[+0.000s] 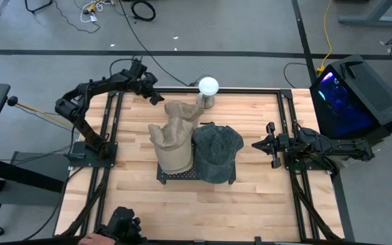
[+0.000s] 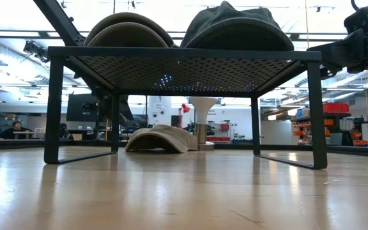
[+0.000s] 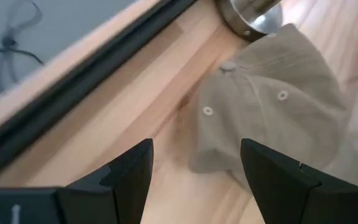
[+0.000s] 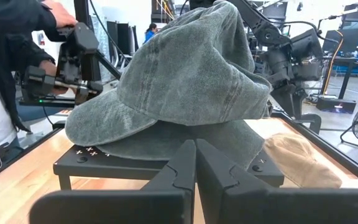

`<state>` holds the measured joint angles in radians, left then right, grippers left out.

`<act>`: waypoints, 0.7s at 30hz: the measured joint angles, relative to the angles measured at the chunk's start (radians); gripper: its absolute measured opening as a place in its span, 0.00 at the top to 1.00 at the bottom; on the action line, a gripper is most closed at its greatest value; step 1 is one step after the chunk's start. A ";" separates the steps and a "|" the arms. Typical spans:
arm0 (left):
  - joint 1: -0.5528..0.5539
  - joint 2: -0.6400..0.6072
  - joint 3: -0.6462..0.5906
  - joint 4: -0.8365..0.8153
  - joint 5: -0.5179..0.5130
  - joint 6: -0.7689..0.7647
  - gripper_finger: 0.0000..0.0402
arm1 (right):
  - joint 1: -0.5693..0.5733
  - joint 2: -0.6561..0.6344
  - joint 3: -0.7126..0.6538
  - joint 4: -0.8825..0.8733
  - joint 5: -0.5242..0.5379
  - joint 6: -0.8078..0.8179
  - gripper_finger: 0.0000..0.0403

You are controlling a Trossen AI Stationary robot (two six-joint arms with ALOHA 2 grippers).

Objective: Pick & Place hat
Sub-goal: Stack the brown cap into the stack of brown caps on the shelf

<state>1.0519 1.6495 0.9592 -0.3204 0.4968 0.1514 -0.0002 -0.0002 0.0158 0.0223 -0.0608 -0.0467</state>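
**Left pincer open above a tan hat at the desk's far edge**

The left pincer point(image 1: 156, 97) hangs with its fingers point(image 3: 129, 171) spread wide and nothing between them, over the wooden desk point(image 1: 250, 197) close to its dark edge rail. Just toward 4 o'clock from it in the high view lies a tan hat point(image 1: 184, 111), flat on the wood and touching the base of a stand with a white round head point(image 1: 208, 86). The left wrist view shows the hat's eyelets and top button; no writing can be read on it.

The right pincer point(image 1: 258, 145) waits at the desk's 3 o'clock side, its fingers pressed together and empty, pointing at a black mesh rack point(image 1: 196, 175) in the middle. On the rack sit a stack of two tan hats point(image 1: 170, 143) and, beside it toward 3 o'clock, a stack of two grey-green hats point(image 1: 216, 151). No label is legible on either.

The desk is pale butcher-block wood. Beyond its 2 o'clock corner stands a black case with purple lights point(image 1: 352, 95); cables trail over the grey floor. In the right wrist view a person in a dark sleeve point(image 4: 11, 37) stands near the desk.
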 joint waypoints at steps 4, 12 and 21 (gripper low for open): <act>0.000 0.028 0.000 0.000 0.055 -0.033 0.38 | 0.000 0.000 0.000 0.000 0.000 0.000 0.96; -0.009 0.052 0.000 0.002 0.058 -0.036 0.38 | 0.000 0.000 0.000 0.000 0.000 0.000 0.96; -0.053 0.052 0.000 0.013 0.058 -0.035 0.38 | 0.000 0.000 0.000 0.000 0.000 0.000 0.96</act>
<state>0.9988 1.7020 0.9592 -0.3069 0.5549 0.1161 -0.0002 -0.0002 0.0158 0.0223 -0.0608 -0.0467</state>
